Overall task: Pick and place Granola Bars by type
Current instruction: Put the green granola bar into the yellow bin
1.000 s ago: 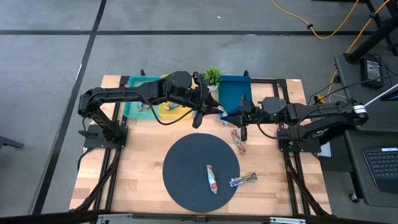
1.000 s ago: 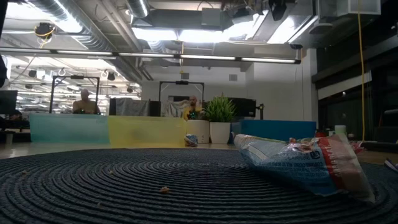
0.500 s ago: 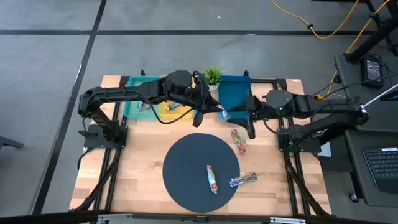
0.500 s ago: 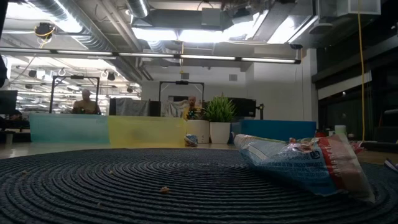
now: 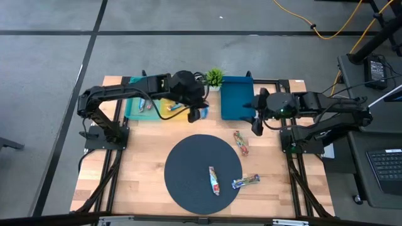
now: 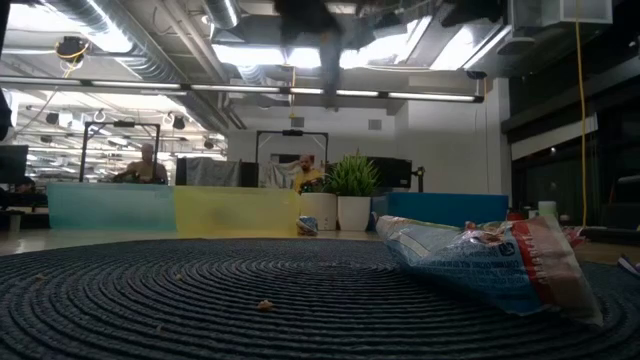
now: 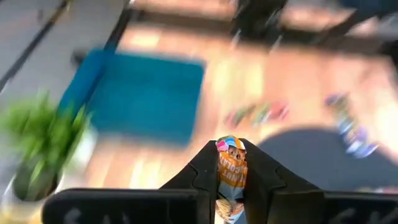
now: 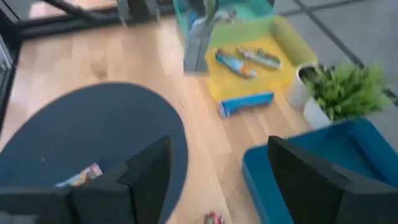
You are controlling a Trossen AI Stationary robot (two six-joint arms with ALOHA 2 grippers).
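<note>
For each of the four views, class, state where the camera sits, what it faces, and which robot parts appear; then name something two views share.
High: overhead, facing down; both arms.
Low: at mat level, facing the room; arm blurs overhead.
Left wrist: behind the left gripper, shut on a bar.
Right wrist: behind the open right gripper.
Shared: the plant appears in all four.

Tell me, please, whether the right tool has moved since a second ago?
Yes. The right tool has moved from above the bar on the wood back toward its own base.
</note>
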